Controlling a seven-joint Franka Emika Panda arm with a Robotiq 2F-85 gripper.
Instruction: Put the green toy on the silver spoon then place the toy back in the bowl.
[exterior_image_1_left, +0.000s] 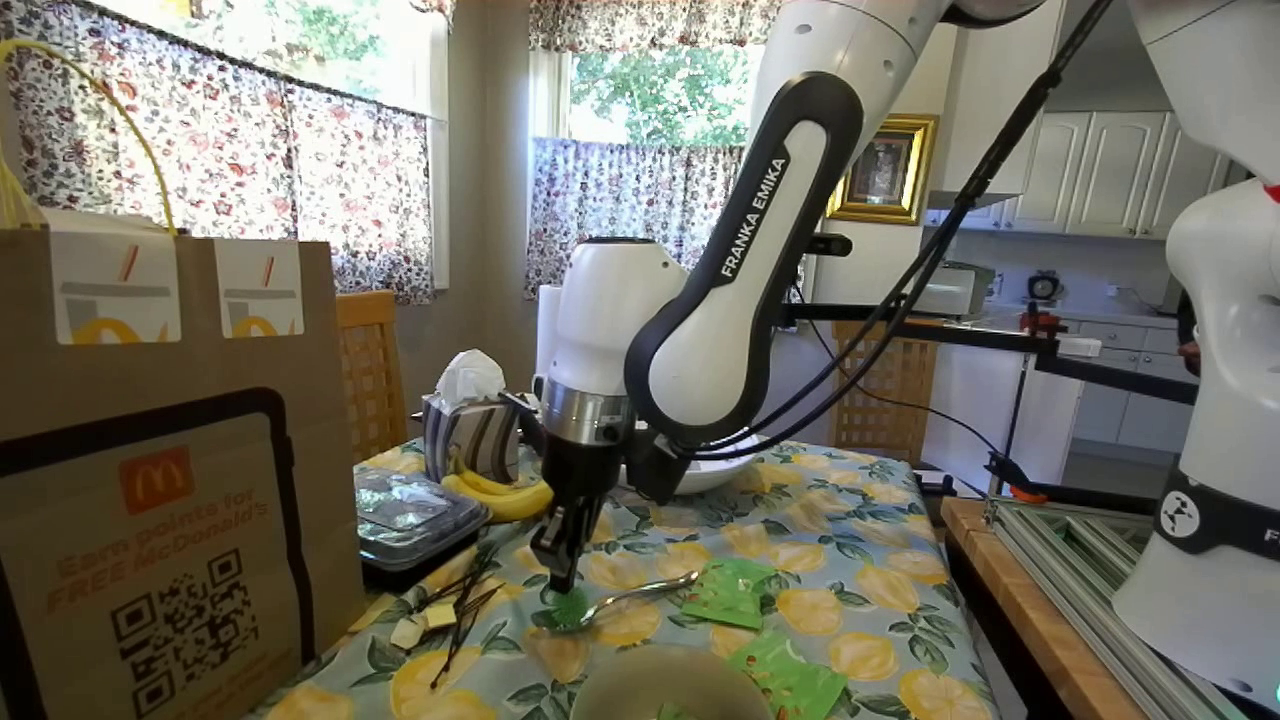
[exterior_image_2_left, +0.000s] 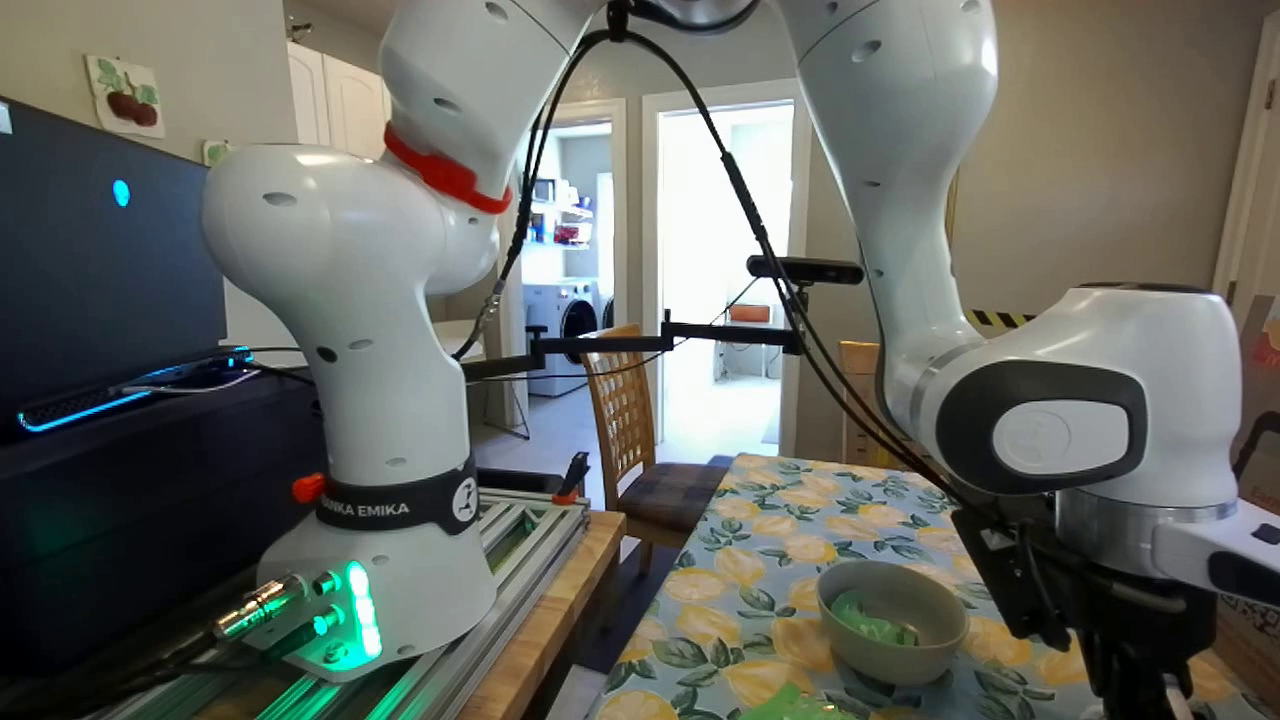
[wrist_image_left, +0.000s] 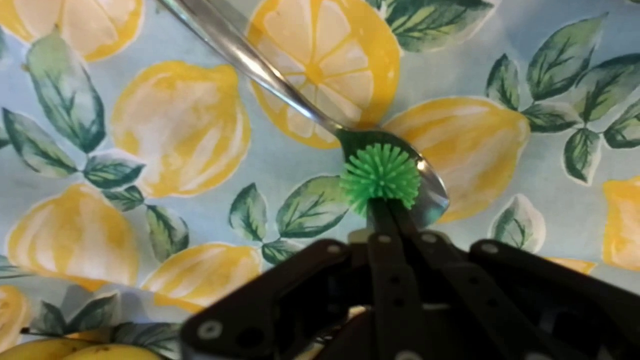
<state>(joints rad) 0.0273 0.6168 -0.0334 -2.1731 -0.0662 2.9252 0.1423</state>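
The green toy (wrist_image_left: 382, 175), a small spiky ball, lies over the head of the silver spoon (wrist_image_left: 432, 192) in the wrist view, its left side overhanging the cloth. My gripper (wrist_image_left: 389, 204) has its fingers together, shut on the toy's near strands. In an exterior view the gripper (exterior_image_1_left: 563, 583) points straight down at the toy (exterior_image_1_left: 568, 606), and the spoon's handle (exterior_image_1_left: 645, 590) slants off to the right. Whether the toy's weight rests on the spoon I cannot tell. Partly hidden behind the arm stands the white bowl (exterior_image_1_left: 715, 476), toward the far side of the table.
A grey bowl (exterior_image_2_left: 895, 655) with a green wrapper inside stands in front. Green wrappers (exterior_image_1_left: 735, 590) lie near the spoon's handle. Yellowish cubes (exterior_image_1_left: 440, 615) and dark thin sticks, bananas (exterior_image_1_left: 505, 497), a plastic container (exterior_image_1_left: 415, 520), a tissue box (exterior_image_1_left: 470, 440) and a paper bag (exterior_image_1_left: 170, 400) surround it.
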